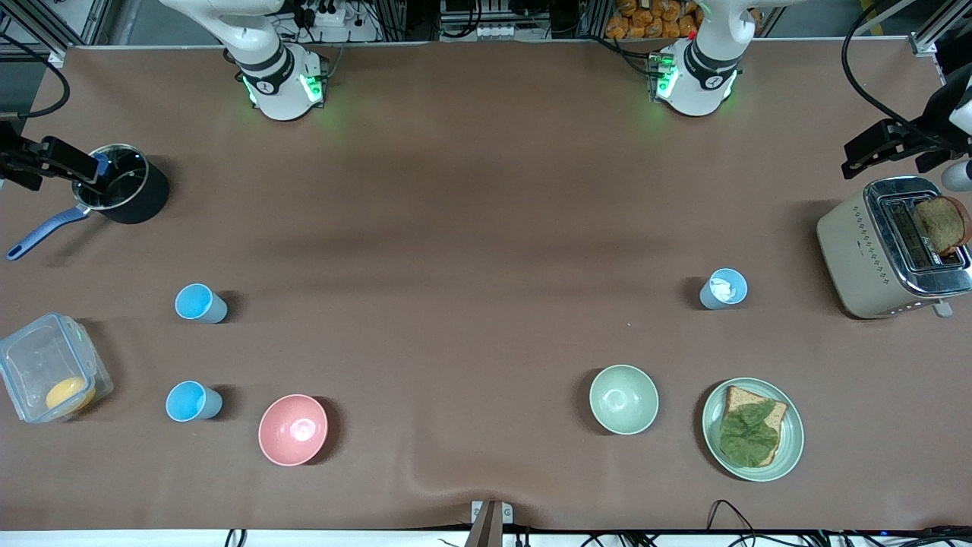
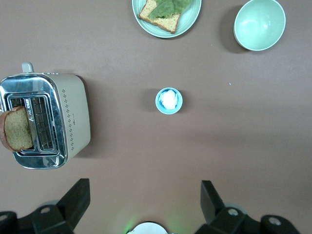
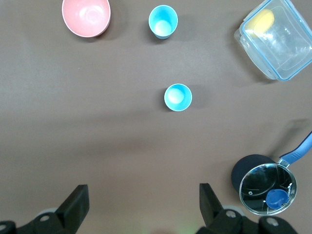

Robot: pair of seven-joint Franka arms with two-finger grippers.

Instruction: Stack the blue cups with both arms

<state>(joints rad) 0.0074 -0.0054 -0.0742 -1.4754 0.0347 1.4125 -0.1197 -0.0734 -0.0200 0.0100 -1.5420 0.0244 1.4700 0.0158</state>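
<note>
Two sky-blue cups stand upright toward the right arm's end of the table: one (image 1: 200, 302) (image 3: 178, 97), and one nearer the front camera (image 1: 191, 400) (image 3: 163, 21) beside the pink bowl (image 1: 293, 429). A duller grey-blue cup (image 1: 724, 289) (image 2: 168, 101) stands toward the left arm's end, with something white inside. My left gripper (image 2: 145, 187) is open and empty, high over bare table between its base and the grey-blue cup. My right gripper (image 3: 144, 192) is open and empty, high over bare table between its base and the sky-blue cups.
A pale green bowl (image 1: 623, 399), a plate (image 1: 790, 448) with bread and lettuce, and a toaster (image 1: 858, 251) holding a slice stand toward the left arm's end. A black pot (image 1: 125, 194) and a clear container (image 1: 45, 365) stand toward the right arm's end.
</note>
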